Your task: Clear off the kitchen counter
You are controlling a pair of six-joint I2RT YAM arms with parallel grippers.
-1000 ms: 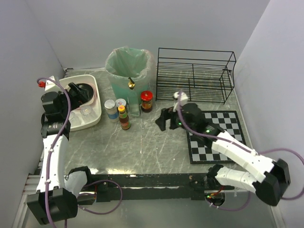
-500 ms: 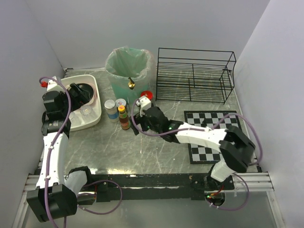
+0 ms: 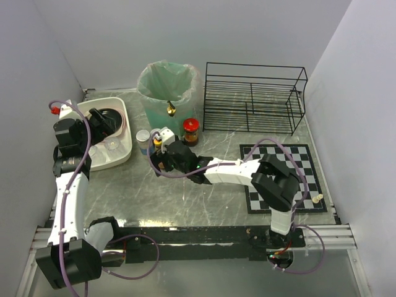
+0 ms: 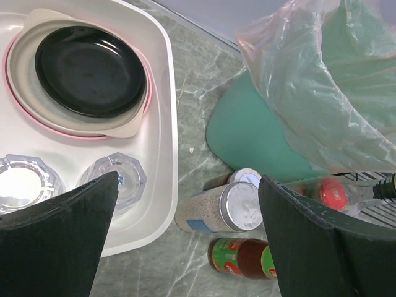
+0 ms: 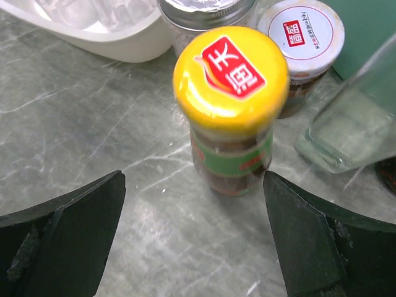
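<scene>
The right end effector (image 5: 193, 179) is hanging spread before the yellow-capped jar (image 5: 230, 80). The left end effector (image 4: 187, 179) is hovering spread above the white tub (image 4: 162, 124).

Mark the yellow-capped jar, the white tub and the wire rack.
Yellow-capped jar (image 5: 231, 71): right wrist view, on its cap.
White tub (image 4: 166, 124): left wrist view, on its right rim.
Wire rack (image 3: 255, 99): top view, on its shelf wires.
</scene>
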